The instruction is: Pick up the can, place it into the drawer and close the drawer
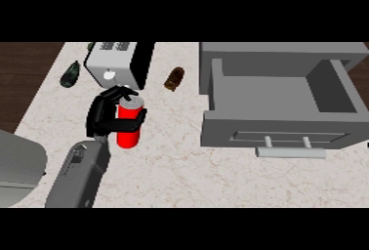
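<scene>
Plainly, from the head view, the left hand (107, 116) is clasped round the red can (128, 129), which stands well left of the open drawer (238, 128). Carried across too low, the can would likely strike the drawer's left wall and twist in the fingers

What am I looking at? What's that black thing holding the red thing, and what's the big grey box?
You are looking down from a robot's head at a kitchen counter. The grey pole is its left forearm, and the black thing is its left hand. The hand is curled round a red can that stands upright. The big grey box is an open drawer with a handle on its front. Behind the can sit a toaster, a dark bottle and a small brown thing I cannot name. The right hand does not show.
</scene>
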You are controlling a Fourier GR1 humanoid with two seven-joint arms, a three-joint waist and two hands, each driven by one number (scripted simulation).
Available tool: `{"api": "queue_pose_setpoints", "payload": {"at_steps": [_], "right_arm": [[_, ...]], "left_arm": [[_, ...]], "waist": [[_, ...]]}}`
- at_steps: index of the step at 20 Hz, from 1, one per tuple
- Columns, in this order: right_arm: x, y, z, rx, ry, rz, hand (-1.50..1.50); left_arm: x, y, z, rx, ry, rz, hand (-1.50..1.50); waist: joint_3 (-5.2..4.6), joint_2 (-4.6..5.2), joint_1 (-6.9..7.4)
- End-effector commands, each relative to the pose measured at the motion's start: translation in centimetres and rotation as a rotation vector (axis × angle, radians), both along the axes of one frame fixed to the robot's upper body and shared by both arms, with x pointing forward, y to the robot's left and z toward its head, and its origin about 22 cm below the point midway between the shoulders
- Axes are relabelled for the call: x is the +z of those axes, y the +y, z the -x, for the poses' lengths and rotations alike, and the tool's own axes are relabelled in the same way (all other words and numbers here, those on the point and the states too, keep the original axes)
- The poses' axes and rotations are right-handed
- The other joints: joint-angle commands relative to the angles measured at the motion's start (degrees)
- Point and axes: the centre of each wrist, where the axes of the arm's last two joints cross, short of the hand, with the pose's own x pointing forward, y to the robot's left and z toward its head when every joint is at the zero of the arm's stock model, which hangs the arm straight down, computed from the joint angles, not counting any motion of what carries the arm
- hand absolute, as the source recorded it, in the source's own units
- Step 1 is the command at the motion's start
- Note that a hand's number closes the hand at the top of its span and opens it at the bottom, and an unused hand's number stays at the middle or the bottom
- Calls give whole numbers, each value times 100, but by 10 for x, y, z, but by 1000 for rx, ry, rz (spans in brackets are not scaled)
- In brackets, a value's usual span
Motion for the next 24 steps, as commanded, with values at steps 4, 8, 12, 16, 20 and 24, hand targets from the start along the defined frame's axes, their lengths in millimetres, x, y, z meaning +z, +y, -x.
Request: {"api": "queue_pose_setpoints", "payload": {"at_steps": [4, 8, 12, 16, 20, 24], "right_arm": [[7, -5, -6, -10, -17, 7, -150], [5, -5, 0, 7, -18, -12, -150], [6, 3, 2, 0, -28, -11, -150], [1, -18, -11, 26, -29, -8, -150], [-3, -17, -22, 10, -20, 9, -150], [2, -7, -9, 7, -23, -15, -150]], "left_arm": [[84, -50, 7, -35, -62, 3, 150], [109, -73, -7, -81, -58, -39, 150], [156, -111, -3, -99, -50, -48, 150], [179, -142, -12, -99, -101, -89, 150], [201, -165, -25, -103, -122, -96, 150], [231, -180, -38, -123, -123, -93, 150]], "waist": [[-6, 29, -64], [-9, 57, -143], [-9, 54, -157], [-7, 64, -168], [-8, 72, -190], [-9, 72, -211]]}}
